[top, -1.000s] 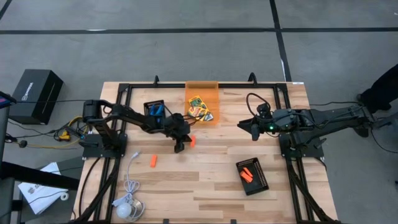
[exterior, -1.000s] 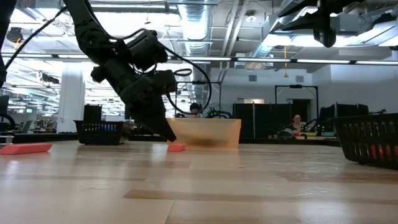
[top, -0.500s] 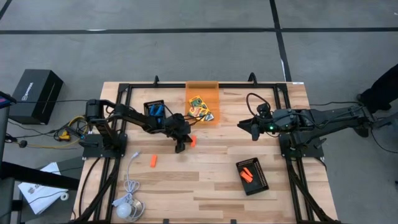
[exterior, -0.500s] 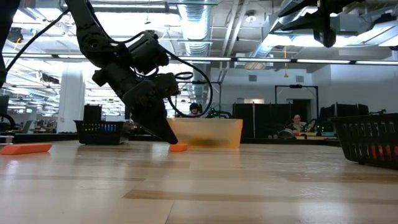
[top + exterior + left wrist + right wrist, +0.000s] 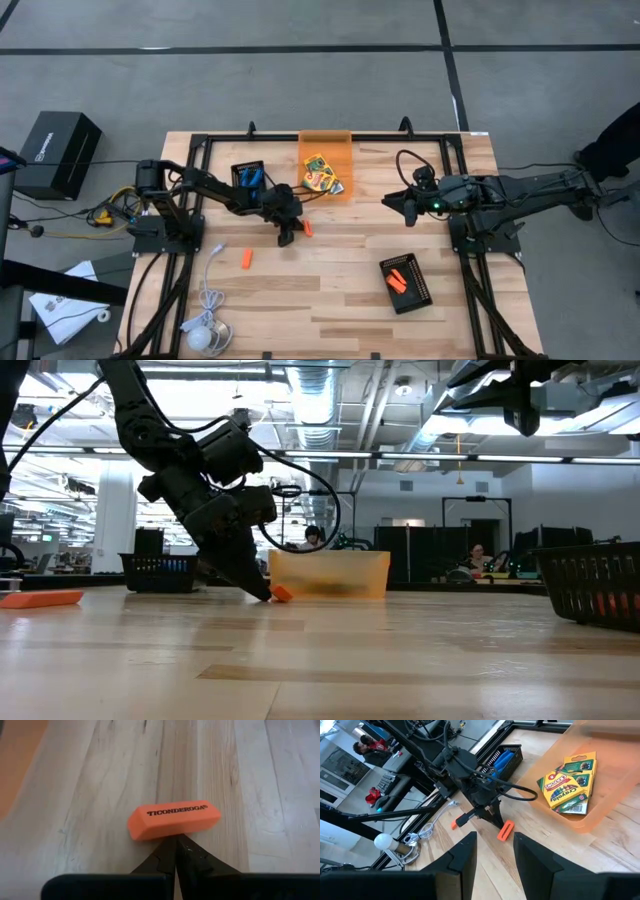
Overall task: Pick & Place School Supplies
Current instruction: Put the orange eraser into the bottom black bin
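Count of loose orange erasers on the tabletop (image 5: 330, 300): two. One eraser (image 5: 307, 229) lies near the middle, its side touching the tips of the left gripper (image 5: 287, 238), whose fingers (image 5: 172, 855) are closed together with nothing between them; the printing on the eraser faces the left wrist camera. The second eraser (image 5: 246, 259) lies apart, nearer the left front, beside a white cable (image 5: 210, 295) with a round puck.

Containers: three. The orange bin (image 5: 326, 160) at the back edge holds two crayon boxes (image 5: 319, 172), overlapping. The black tray at back left (image 5: 249, 175) holds blue items; their number cannot be made out. The black tray at front right (image 5: 407, 282) holds orange pieces, apparently two, lying close together.

The right gripper (image 5: 408, 208) hangs raised above the tabletop, right of the bin, fingers (image 5: 465, 852) partly apart and holding nothing.
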`<state>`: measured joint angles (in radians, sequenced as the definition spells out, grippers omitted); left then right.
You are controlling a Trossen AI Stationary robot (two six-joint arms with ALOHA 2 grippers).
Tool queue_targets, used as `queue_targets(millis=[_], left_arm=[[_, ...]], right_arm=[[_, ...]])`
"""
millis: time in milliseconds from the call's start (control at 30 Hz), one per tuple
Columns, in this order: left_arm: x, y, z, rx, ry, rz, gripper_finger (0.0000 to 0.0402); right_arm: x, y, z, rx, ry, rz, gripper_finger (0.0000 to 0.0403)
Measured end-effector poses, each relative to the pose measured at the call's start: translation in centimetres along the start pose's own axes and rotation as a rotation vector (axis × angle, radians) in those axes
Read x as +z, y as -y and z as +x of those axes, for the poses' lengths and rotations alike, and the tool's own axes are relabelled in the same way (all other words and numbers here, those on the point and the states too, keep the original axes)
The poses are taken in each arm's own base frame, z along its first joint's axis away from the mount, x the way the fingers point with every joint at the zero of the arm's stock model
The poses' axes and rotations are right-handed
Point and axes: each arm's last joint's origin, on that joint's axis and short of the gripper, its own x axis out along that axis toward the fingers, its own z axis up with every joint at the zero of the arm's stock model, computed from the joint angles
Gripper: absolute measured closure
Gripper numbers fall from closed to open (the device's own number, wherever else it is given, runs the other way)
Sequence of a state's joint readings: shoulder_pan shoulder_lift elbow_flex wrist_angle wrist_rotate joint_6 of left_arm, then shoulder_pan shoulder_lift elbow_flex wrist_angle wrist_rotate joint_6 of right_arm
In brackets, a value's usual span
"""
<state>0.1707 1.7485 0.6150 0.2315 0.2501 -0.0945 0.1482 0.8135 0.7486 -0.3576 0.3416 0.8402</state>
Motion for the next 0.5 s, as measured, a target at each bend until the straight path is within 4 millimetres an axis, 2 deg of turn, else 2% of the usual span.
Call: queue_targets(millis=[500], left_arm=[[0.44,0.10,0.06,-0.021,0.062,-0.056,0.0401]], right_arm=[[0.00,0.00,0.00,0.001,-0.001,-0.013,0.0283]])
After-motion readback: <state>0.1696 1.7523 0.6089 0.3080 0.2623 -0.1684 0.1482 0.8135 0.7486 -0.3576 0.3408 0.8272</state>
